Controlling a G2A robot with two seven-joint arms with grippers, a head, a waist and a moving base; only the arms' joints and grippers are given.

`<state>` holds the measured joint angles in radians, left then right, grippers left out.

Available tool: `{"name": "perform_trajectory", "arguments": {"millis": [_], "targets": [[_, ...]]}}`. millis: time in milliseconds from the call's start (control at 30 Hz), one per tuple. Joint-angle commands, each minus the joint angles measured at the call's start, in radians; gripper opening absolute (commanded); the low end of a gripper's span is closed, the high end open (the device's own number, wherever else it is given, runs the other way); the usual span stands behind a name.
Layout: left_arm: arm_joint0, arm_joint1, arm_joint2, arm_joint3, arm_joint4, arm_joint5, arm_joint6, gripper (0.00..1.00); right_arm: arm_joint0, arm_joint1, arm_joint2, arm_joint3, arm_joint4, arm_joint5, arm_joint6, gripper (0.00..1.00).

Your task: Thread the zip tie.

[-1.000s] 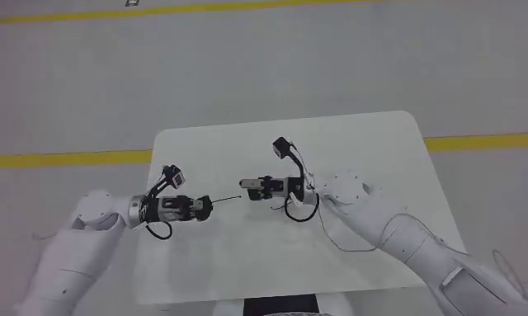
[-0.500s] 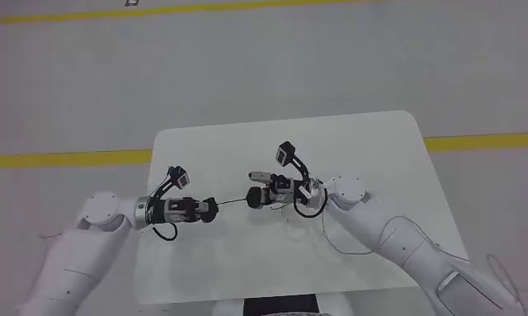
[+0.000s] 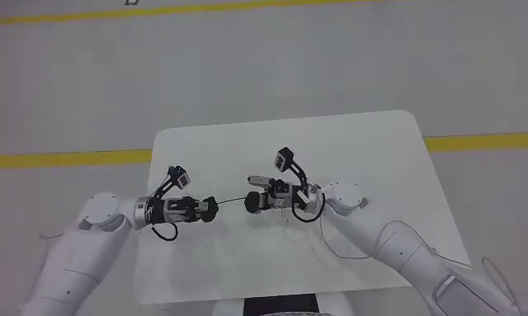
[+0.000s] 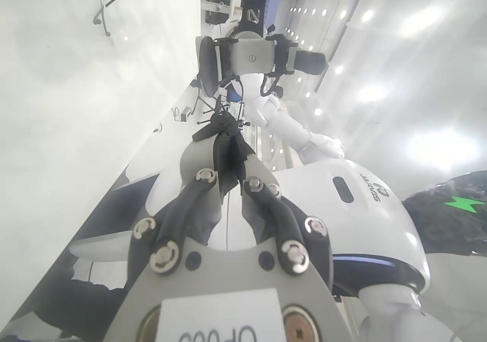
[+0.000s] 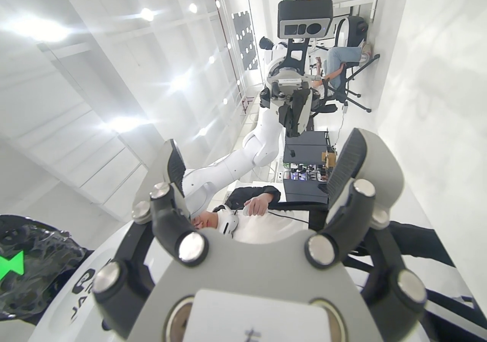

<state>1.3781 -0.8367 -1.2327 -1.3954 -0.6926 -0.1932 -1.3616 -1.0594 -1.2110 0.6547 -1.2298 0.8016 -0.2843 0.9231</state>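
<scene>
although the white desk (image 3: 355, 151) is broad, the work sits at its centre in the top view. the left gripper (image 4: 228, 143) pinches the zip tie (image 3: 231, 203), a thin dark line running right toward the right gripper (image 5: 264, 145), which gapes wide and empty. judged best: hold the zip tie level, and shut only once its tip lies squarely inside.

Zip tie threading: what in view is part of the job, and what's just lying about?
Job:
- zip tie, held in the shut left gripper
- right gripper, fingers open, near the tie's free end
- table beneath both

Lying about:
- yellow floor lines
- dark marker on the floor
</scene>
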Motion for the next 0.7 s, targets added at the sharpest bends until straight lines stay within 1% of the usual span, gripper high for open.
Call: {"name": "perform_trajectory", "arguments": {"millis": [0, 33, 67, 133, 400, 500, 533, 667], "targets": [[0.000, 0.000, 0.000, 0.000, 0.000, 0.000, 0.000, 0.00, -0.006, -0.005, 0.001, 0.010, 0.019, 0.000, 0.011, 0.47], [0.000, 0.000, 0.000, 0.000, 0.000, 0.000, 0.000, 0.00, -0.008, -0.007, 0.002, 0.015, 0.021, -0.001, 0.016, 0.44], [0.000, 0.000, 0.000, 0.000, 0.000, 0.000, 0.000, 0.00, -0.011, -0.010, 0.002, 0.021, 0.026, -0.001, 0.021, 0.43], [0.000, 0.000, 0.000, 0.000, 0.000, 0.000, 0.000, 0.00, -0.014, -0.014, 0.003, 0.028, 0.029, -0.002, 0.026, 0.36], [0.000, 0.000, 0.000, 0.000, 0.000, 0.000, 0.000, 0.00, -0.021, -0.030, 0.007, 0.052, 0.012, -0.001, 0.032, 0.29], [0.000, 0.000, 0.000, 0.000, 0.000, 0.000, 0.000, 0.00, -0.021, -0.033, 0.010, 0.056, -0.009, -0.003, 0.036, 0.25], [0.000, 0.000, 0.000, 0.000, 0.000, 0.000, 0.000, 0.00, -0.024, -0.034, 0.012, 0.054, -0.010, -0.003, 0.036, 0.22], [0.000, 0.000, 0.000, 0.000, 0.000, 0.000, 0.000, 0.00, -0.030, -0.036, 0.021, 0.053, -0.026, -0.003, 0.040, 0.22]]}}
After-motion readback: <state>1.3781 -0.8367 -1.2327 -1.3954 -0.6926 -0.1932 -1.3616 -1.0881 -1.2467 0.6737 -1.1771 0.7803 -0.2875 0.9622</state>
